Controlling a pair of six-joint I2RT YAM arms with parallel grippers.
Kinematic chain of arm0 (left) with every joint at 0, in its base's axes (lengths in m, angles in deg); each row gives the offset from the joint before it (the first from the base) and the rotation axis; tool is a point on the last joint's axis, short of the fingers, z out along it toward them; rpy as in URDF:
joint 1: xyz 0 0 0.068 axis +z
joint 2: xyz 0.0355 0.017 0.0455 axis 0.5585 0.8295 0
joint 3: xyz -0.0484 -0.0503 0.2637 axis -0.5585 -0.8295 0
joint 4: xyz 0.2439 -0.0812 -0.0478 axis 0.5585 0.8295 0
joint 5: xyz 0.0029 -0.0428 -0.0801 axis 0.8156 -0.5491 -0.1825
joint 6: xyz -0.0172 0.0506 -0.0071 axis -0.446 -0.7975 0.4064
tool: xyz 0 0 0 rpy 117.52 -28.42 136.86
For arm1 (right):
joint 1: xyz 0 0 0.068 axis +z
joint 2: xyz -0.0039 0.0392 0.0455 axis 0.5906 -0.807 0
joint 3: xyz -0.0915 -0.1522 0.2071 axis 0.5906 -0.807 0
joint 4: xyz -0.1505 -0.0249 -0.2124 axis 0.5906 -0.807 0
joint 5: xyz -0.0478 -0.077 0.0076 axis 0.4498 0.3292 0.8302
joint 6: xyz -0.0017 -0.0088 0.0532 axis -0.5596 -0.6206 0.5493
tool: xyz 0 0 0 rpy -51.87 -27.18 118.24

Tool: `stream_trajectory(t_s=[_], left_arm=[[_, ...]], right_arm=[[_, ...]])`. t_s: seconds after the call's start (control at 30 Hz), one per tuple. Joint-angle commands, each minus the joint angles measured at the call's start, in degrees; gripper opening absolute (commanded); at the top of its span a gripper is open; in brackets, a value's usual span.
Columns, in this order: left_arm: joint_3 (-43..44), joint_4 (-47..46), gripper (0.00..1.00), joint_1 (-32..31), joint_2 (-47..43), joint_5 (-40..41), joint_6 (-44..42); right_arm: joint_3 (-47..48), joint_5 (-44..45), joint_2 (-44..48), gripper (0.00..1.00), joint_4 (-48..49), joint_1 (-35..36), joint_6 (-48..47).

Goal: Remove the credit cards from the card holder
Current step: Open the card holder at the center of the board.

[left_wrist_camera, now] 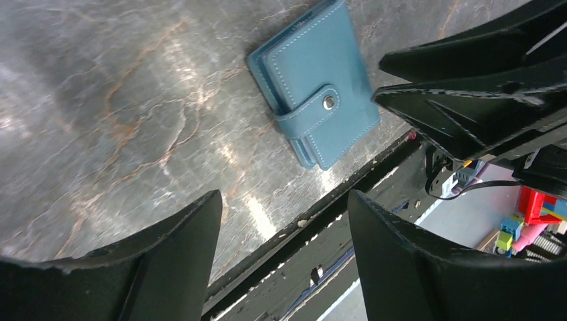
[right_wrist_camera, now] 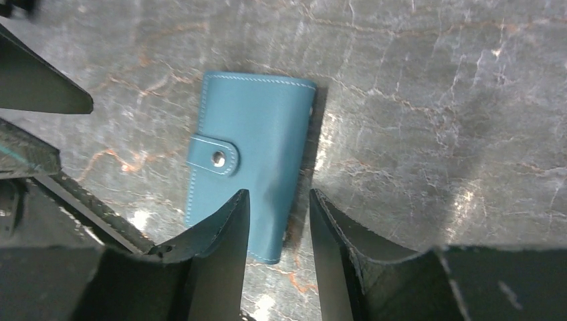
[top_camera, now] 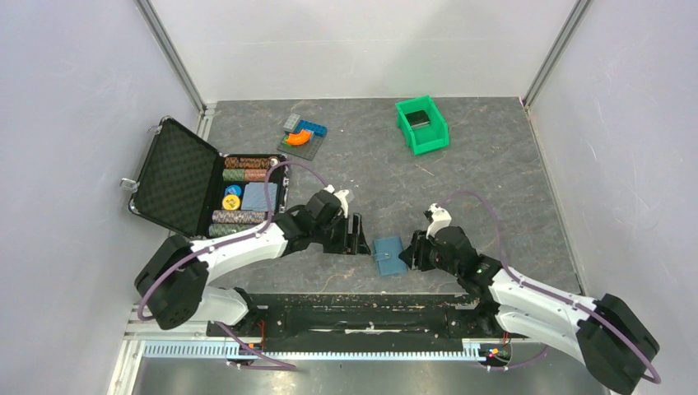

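Both arm bases sit at the near rail in the top external view. Between the two grippers, the card holder lies flat on the table, close to the near edge. The left gripper is just beside its left side and the right gripper is at its right side. No credit cards are visible, so by this evidence no extraction has been done. Unfastening, opening and card removal are all left to do.

Left wrist view: the left gripper stands wide and holds nothing. The card holder lies ahead, apart from the fingers. It is a teal, leather-like rectangle with pale edge stitching.

Right wrist view: the right gripper shows a narrow gap and grips nothing. The card holder lies flat beneath the fingertips. Its strap is fastened by a round metal snap. The table surface is glossy grey stone-pattern with rust-coloured veins.
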Motion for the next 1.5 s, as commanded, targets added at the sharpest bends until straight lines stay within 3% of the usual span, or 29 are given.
stream_trajectory(t_s=[0.0, 0.4, 0.5, 0.63, 0.97, 1.2, 1.47], left_arm=[[1.99, -7.45, 0.74, -2.47, 3.92, -0.61, 3.2], [-0.25, -12.85, 0.64, -4.58, 10.81, -0.95, 4.42], [1.05, -12.82, 0.65, -5.14, 12.33, -1.53, 3.43], [2.5, -11.38, 0.65, -5.81, 12.36, 0.43, 2.67], [6.75, -4.95, 0.63, -8.6, 7.98, 4.78, 2.08], [7.3, -4.42, 0.64, -9.41, 7.71, 6.63, 2.32], [7.39, -4.77, 0.67, -9.46, 8.02, 6.35, 1.03]], right_arm=[[1.18, -2.34, -4.74, 0.41, 4.43, -0.56, -2.96], [-4.45, -3.66, -7.43, 0.38, 11.95, -0.59, 1.3], [-5.71, -2.77, -7.74, 0.29, 13.82, -0.58, 3.72], [-7.0, -4.99, -7.03, 0.01, 17.9, -0.6, 5.95], [-6.19, -3.01, 4.46, 0.0, 15.5, -0.17, 14.33], [-2.49, 1.91, 6.75, 0.0, 9.46, 2.47, 15.19], [-1.78, 5.95, 7.27, 0.0, 9.32, 7.44, 16.21]])
